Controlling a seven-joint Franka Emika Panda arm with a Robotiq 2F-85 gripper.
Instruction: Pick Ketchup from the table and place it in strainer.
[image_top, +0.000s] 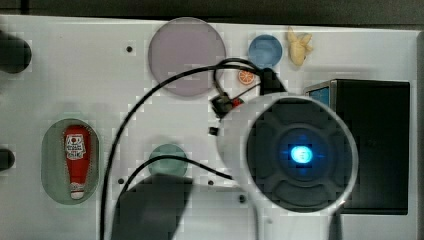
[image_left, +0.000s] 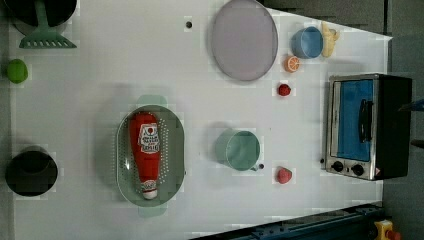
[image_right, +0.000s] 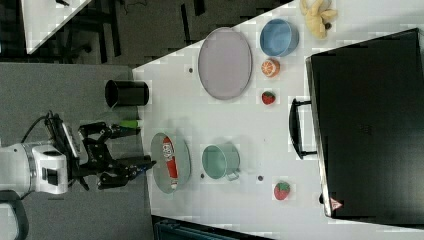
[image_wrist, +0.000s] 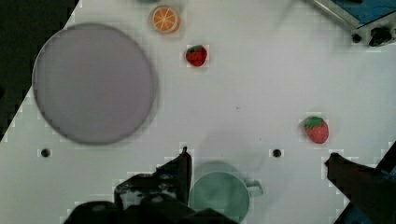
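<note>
The red Ketchup (image_left: 145, 152) bottle lies lengthwise inside the pale green strainer (image_left: 172, 155), with its white cap toward the left view's bottom. It lies the same way in the top view, Ketchup (image_top: 77, 159) in strainer (image_top: 50, 160), and in the right view, Ketchup (image_right: 170, 161) in strainer (image_right: 183, 161). My gripper (image_right: 140, 146) hangs raised at the right view's left, apart from the strainer. In the wrist view the gripper (image_wrist: 259, 163) is open with nothing held. The green cup (image_wrist: 219, 196) sits on the table far beneath it.
A mauve plate (image_left: 244, 39), a green cup (image_left: 239, 150), a blue bowl (image_left: 306, 42), an orange slice (image_left: 292, 63) and two strawberries (image_left: 284, 175) sit on the white table. A toaster oven (image_left: 367, 125) stands at the left view's right. A black cup (image_left: 31, 172) stands at the left view's left.
</note>
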